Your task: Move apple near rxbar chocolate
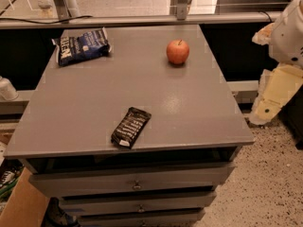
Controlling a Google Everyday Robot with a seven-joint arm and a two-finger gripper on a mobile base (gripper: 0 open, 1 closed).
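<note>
While the apple (pixel 178 51) sits upright toward the far right of the grey surface (pixel 189 108), the black snack bar (pixel 130 127) lies flat near the front edge, well apart from it and turned at a slant. A blue-and-white chip bag (pixel 81 46) lies at the far left corner. The robot's pale arm (pixel 291 30) is off the right side of the surface, and the hand (pixel 272 98) hangs there, clear of everything on it; it is open. Drawers (pixel 136 183) line the front below.
</note>
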